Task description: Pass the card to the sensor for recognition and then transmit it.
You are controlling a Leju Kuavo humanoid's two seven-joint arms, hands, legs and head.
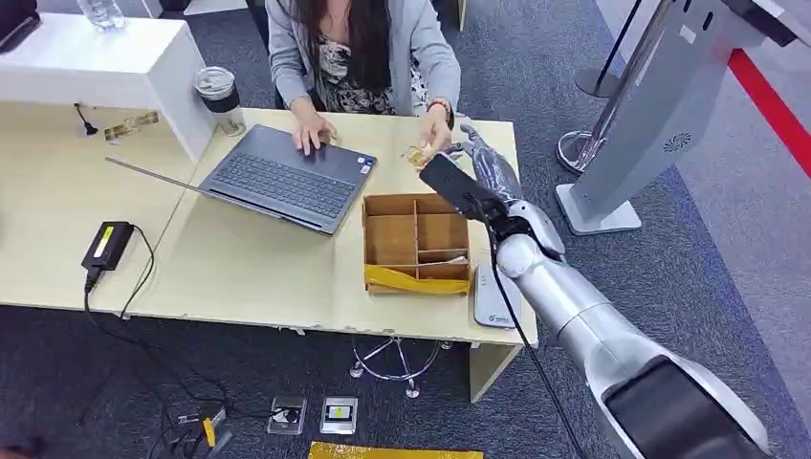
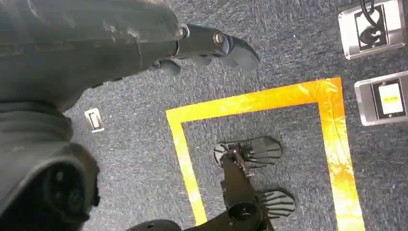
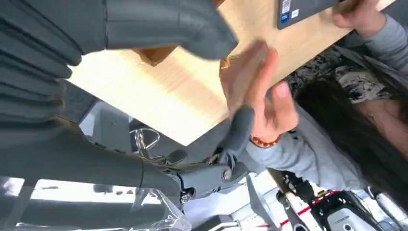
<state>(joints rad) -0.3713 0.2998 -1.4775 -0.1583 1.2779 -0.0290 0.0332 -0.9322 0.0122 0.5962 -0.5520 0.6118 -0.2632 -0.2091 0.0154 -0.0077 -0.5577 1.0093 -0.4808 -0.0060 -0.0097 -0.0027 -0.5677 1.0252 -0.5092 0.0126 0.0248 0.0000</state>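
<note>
The robot's right hand (image 1: 478, 158), fingers spread and empty, meets a person's hand (image 1: 435, 131) holding the card (image 1: 417, 154): handover seemingly underway; withdrawal comes next.

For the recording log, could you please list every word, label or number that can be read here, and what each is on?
No text can be read in these views.
Card reader at the table edge: small logo and print, too small to read.
Laptop: corner stickers, blurred.
Black power adapter: yellow-green label, illegible.
Floor socket plates: a yellow label, blurred.
</note>
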